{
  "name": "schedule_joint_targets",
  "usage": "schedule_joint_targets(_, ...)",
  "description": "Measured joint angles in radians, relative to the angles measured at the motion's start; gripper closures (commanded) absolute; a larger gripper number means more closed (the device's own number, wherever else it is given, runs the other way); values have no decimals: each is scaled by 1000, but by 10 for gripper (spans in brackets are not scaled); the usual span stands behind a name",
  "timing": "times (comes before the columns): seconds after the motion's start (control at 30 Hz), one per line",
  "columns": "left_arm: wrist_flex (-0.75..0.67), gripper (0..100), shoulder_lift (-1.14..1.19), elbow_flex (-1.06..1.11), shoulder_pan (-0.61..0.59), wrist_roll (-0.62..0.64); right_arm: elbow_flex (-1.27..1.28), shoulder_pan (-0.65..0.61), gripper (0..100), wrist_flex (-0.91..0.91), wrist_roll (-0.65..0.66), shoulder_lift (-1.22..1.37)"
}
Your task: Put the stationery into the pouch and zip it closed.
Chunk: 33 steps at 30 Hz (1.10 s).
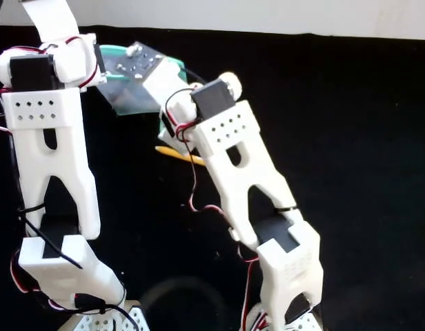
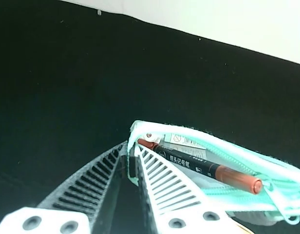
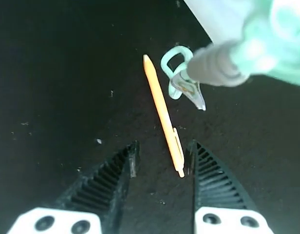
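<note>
Two white plastic robot arms rise from the near edge of a black cloth-covered table (image 1: 350,138). One arm stands on the left (image 1: 50,158) and one on the right (image 1: 247,172).

The left gripper (image 2: 132,151) is at the far left. Its jaws are pressed together on one end of a mint-green soft fabric pouch (image 2: 237,192), holding it up off the table. The pouch mouth gapes open. One black marker with a reddish-brown cap (image 2: 203,168) lies inside, with what may be a white labelled item behind it.

The right gripper (image 3: 162,148) hangs over one slim orange plastic pen (image 3: 162,114), which lies flat on the cloth near the pouch. Its jaws are spread apart and grip nothing. They straddle the clip end of the pen without touching it. One zip pull with a mint loop and clear tab (image 3: 189,90) dangles just beside the pen's tip.

The pen looks light, stiff and smooth. It will probably roll or slip unless it is pinched squarely across the middle of the barrel. The pouch looks limp and will likely sag, so its mouth needs holding open. The pull is small, and its tab is the best place to grip for zipping.

In all there are two arms, one pouch, one loose pen, one marker inside and one zip pull.
</note>
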Motion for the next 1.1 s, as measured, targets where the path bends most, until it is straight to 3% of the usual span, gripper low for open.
schedule_joint_targets(0.23, -5, 993, 64, -3, 0, 0, 221, 18, 840, -160, 35, 2)
schedule_joint_targets(0.53, -5, 993, 84, -5, -2, -3, 496, 18, 840, -385, 253, 2)
schedule_joint_targets(0.77, -5, 993, 84, -5, -14, -3, 667, 17, 840, -631, 288, 17)
schedule_joint_targets(1.1, -5, 993, 84, -5, -14, -3, 600, 6, 840, -760, 290, 229)
